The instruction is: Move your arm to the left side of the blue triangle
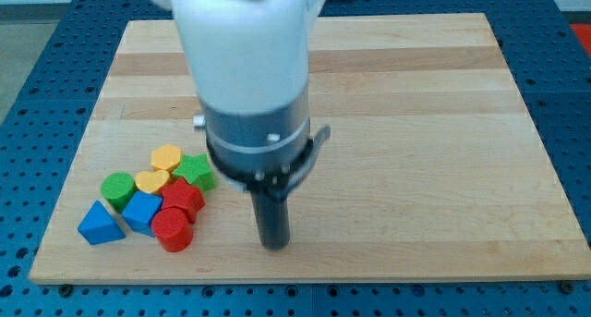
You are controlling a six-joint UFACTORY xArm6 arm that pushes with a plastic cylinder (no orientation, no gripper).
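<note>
Blue triangle (100, 224) far left of my tip (273, 244).

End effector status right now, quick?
No gripper fitted, only a rod. My tip holds nothing, touches no block, and sits to the view's right of the red cylinder, far from the blue triangle.

I see the blue triangle (100, 224) lying flat on the bench, near the view's bottom left corner. It is a solid blue wedge, one point facing the view's top. It sits at the left end of the group, apart from the edge.
</note>
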